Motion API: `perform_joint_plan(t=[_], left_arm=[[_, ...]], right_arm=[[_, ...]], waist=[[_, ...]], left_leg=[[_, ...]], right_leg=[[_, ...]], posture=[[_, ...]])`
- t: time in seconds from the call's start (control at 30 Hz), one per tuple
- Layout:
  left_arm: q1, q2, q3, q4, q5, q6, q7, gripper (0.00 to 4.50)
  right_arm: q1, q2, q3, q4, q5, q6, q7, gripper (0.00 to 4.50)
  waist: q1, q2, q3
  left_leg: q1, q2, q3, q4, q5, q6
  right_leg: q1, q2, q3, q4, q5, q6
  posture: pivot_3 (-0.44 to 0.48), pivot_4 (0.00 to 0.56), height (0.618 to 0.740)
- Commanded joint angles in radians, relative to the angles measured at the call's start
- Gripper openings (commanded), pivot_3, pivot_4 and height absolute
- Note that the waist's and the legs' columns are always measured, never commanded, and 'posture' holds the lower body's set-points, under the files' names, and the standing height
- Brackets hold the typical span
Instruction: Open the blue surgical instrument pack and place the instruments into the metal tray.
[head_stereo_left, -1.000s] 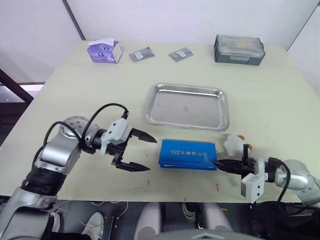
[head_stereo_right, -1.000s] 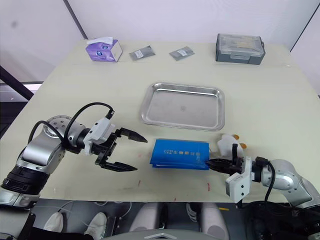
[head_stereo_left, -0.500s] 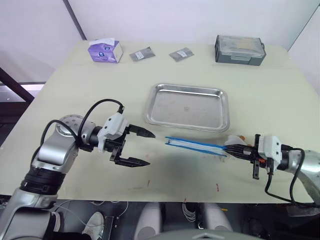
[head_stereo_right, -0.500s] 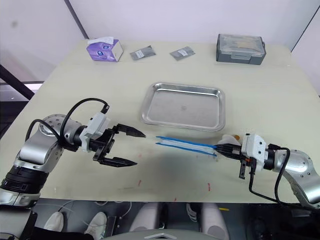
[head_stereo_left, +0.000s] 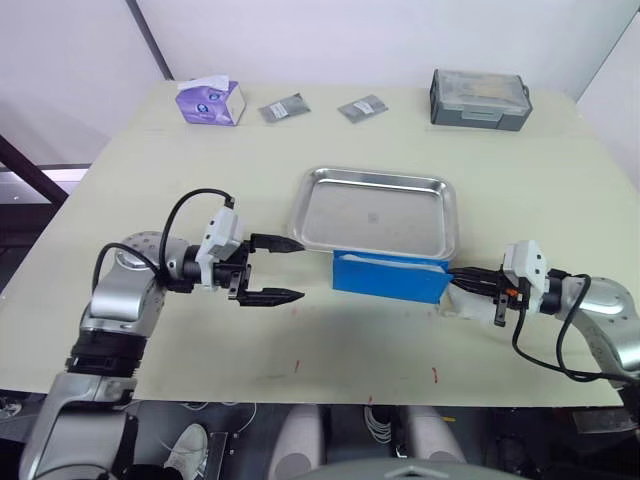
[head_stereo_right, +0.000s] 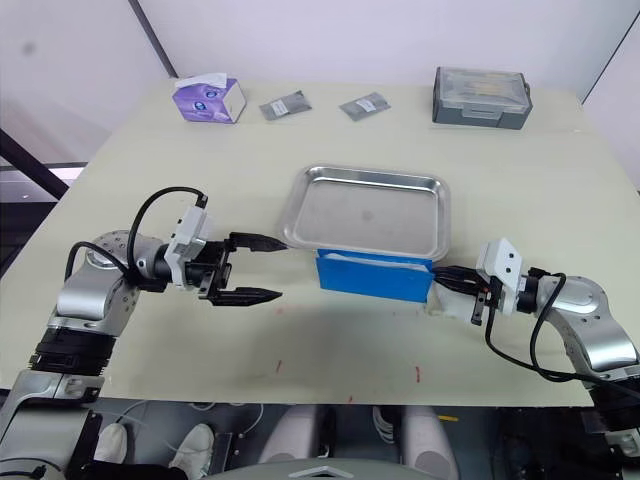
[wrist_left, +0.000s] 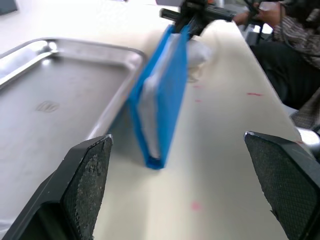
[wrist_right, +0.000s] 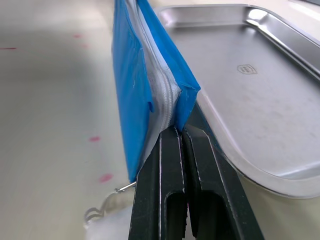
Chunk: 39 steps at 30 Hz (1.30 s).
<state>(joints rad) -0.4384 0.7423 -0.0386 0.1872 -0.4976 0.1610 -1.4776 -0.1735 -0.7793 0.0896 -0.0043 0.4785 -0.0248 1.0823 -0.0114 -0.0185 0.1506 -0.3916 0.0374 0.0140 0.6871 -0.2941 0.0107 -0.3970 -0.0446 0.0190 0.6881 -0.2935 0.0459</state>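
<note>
Barely started, I'd say. The right gripper (wrist_right: 172, 135) had its fingers pinched on one end of the blue surgical instrument pack (head_stereo_left: 390, 276), holding it up on edge just beside the near rim of the metal tray (head_stereo_left: 377, 212), which was empty. The pack was closed, no instruments out. The left gripper (head_stereo_left: 286, 268) hovered near its other end, fingers spread wide.

One blue surgical instrument pack (head_stereo_left: 390, 276); one metal tray (head_stereo_left: 375, 212); two grey foil packets (head_stereo_left: 284, 108); one tissue box (head_stereo_left: 210, 102); one grey lidded box (head_stereo_left: 479, 98).
</note>
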Motion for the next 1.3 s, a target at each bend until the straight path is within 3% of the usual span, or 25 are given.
perform_joint_plan(t=[0.03,0.53,0.63,0.7,0.9,0.93,1.1,1.2,1.3], left_arm=[[-0.040,-0.033,0.003,0.031,0.016,-0.034,-0.006,4.50],[-0.154,-0.207,-0.093,0.243,0.125,-0.138,-0.082,4.50],[-0.152,-0.222,-0.094,0.239,0.124,-0.130,-0.080,3.80],[-0.146,-0.221,-0.096,0.234,0.127,-0.128,-0.086,3.07],[-0.123,-0.220,-0.090,0.203,0.129,-0.120,-0.079,0.26],[-0.118,-0.220,-0.088,0.193,0.128,-0.119,-0.075,0.05],[-0.067,-0.205,-0.081,0.111,0.119,-0.095,-0.060,0.05],[-0.031,-0.186,-0.071,0.051,0.109,-0.073,-0.053,0.00],[-0.002,-0.163,-0.063,0.012,0.104,-0.065,-0.042,0.00]], right_arm=[[0.005,0.012,-0.033,-0.031,-0.004,-0.013,0.027,0.08],[-0.009,0.053,-0.052,-0.039,-0.041,0.001,0.042,0.08],[-0.009,0.057,-0.055,-0.040,-0.046,0.004,0.041,0.00],[-0.009,0.059,-0.057,-0.043,-0.049,0.006,0.038,0.00],[-0.007,0.062,-0.068,-0.051,-0.057,0.019,0.024,0.00],[-0.007,0.060,-0.072,-0.055,-0.058,0.024,0.020,0.00],[0.024,0.024,-0.112,-0.112,-0.006,0.088,0.039,0.00],[0.053,-0.002,-0.152,-0.151,0.025,0.124,0.050,0.91],[0.079,-0.024,-0.191,-0.191,0.057,0.168,0.054,2.35]], waist=[[-0.001,0.000,0.000],[-0.003,0.000,0.000],[-0.003,0.000,0.000],[-0.002,0.000,0.000],[-0.002,0.000,0.000],[-0.002,0.000,0.000],[0.000,0.000,0.000],[0.000,0.000,0.000],[-0.002,0.000,0.000]], left_leg=[[0.000,0.000,0.000,0.000,0.000,0.000],[0.000,0.000,0.000,0.001,0.000,0.000],[0.000,0.000,0.000,0.001,0.000,0.000],[0.000,0.000,0.000,0.001,0.000,0.000],[0.000,0.000,0.000,0.001,0.000,0.000],[0.000,0.000,0.000,0.001,0.000,0.000],[-0.001,0.000,-0.001,0.001,0.000,0.000],[-0.001,0.000,-0.001,0.001,0.000,0.000],[-0.001,0.000,-0.001,0.001,0.000,0.000]], right_leg=[[0.000,0.000,0.000,0.000,0.000,0.000],[0.000,0.000,0.000,0.000,0.000,0.000],[0.000,0.000,0.000,0.000,0.000,0.000],[0.000,0.000,0.000,0.000,0.000,0.000],[0.000,0.000,0.000,0.000,0.000,0.000],[0.000,0.000,0.000,0.000,0.000,0.000],[0.000,0.000,0.000,0.000,0.000,0.000],[0.000,0.000,0.000,0.000,0.000,0.000],[0.000,0.000,0.000,0.000,0.000,0.000]], posture=[[0.000,0.150,0.740],[0.000,0.150,0.740],[0.000,0.150,0.740],[0.000,0.150,0.740],[0.000,0.150,0.740],[0.000,0.150,0.740],[0.000,0.150,0.740],[0.000,0.150,0.740],[0.000,0.150,0.740]])
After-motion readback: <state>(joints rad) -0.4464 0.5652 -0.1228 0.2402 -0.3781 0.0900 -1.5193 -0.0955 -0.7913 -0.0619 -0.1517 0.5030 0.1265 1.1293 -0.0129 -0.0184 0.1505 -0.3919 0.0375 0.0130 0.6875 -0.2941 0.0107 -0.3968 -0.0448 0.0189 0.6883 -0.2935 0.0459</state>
